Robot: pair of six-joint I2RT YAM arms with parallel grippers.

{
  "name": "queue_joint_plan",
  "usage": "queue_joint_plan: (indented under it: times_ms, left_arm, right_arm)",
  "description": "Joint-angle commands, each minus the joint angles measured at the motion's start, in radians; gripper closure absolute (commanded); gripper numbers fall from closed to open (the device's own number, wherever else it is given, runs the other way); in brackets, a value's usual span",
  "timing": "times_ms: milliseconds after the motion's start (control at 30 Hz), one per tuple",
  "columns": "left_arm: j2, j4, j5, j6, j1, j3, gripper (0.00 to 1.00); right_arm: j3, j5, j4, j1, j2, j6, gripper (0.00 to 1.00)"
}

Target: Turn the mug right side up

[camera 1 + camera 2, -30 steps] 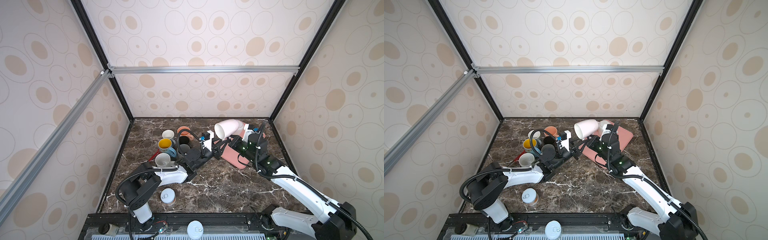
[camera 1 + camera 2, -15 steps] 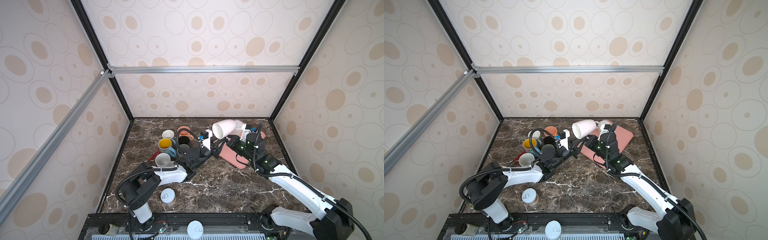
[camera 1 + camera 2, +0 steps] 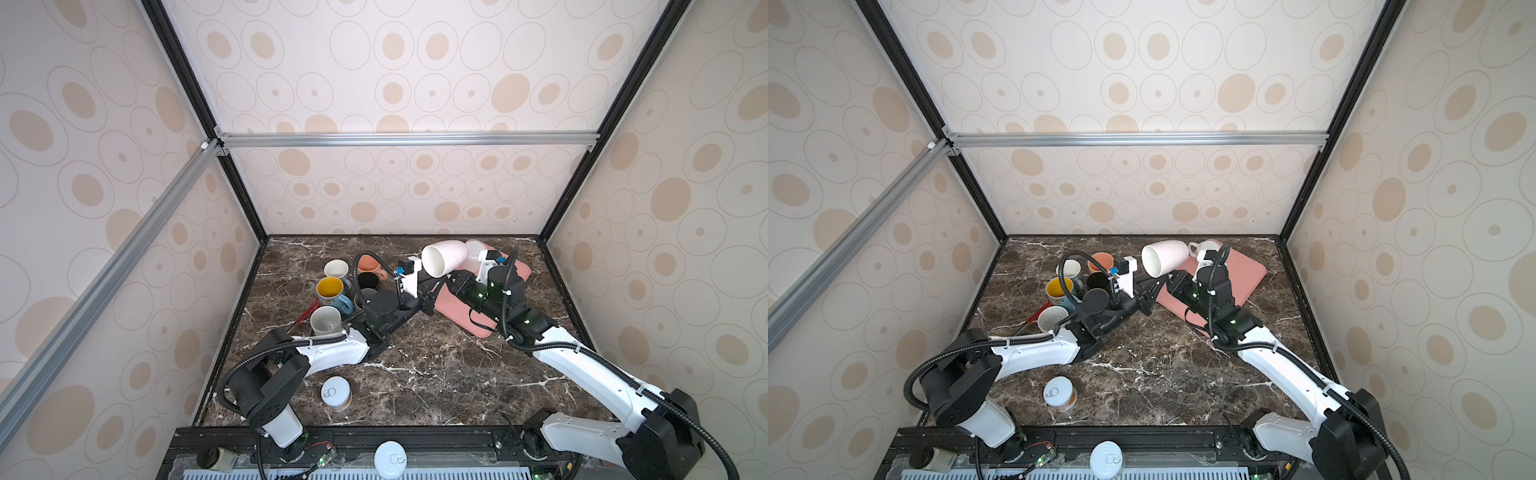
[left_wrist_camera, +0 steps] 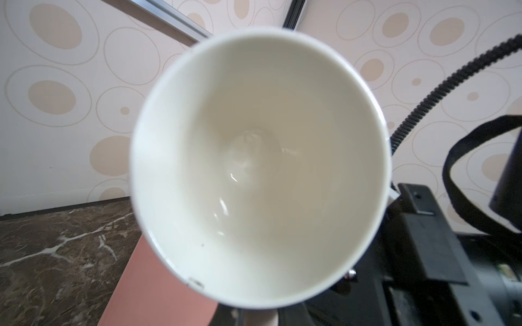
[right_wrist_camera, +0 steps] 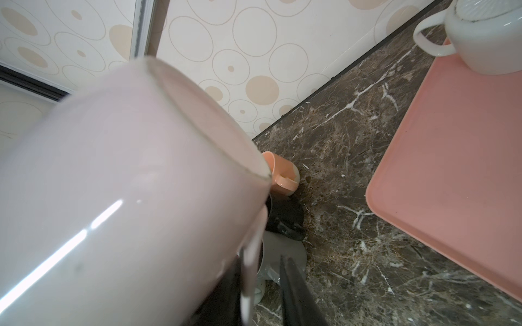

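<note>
One pink mug (image 3: 443, 258) is off the table (image 3: 436, 374), lying on its side in mid-air just above where the two gripper tips meet, so not right side up yet. Its open end faces the left arm, and the left wrist view looks straight into it. The base end points back over the right arm. The left gripper (image 3: 428, 292) sits under the rim end. The right gripper (image 3: 452, 283) is just beside it under the body, tips close together. The handle (image 5: 250, 254) is on the underside, down by the grippers. The left gripper's jaws are clamped on the mug, while the right gripper's jaws are opening. So the left one carries it. One pink tray (image 3: 1246, 277) lies under and behind the right gripper, with one white mug (image 3: 473, 249) at its far corner, beyond the held mug. Past the left gripper's wrist is a cluster of mugs (image 3: 330, 291) on the table. Five count cleanly (white, orange, black, yellow inside, pale grey), and a sixth grey one is partly hidden by the arm. Two cans: a can (image 3: 336, 392) on the table near the left arm's base, and a second can (image 3: 388, 457) on the front rail (image 3: 457, 436).
</note>
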Motion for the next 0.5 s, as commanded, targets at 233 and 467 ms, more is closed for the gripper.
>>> queue_joint_plan:
  times_ms: [233,467]
  left_arm:
    - [-0.148,-0.205,-0.135,0.019,0.011,-0.039,1.00]
    - [-0.268,-0.377,-0.263,0.008,0.012,-0.087,1.00]
  right_arm:
    - [0.017,-0.118,-0.001,0.013,0.019,-0.040,0.58]
    - [0.009,-0.215,-0.029,0.015,0.030,-0.057,0.58]
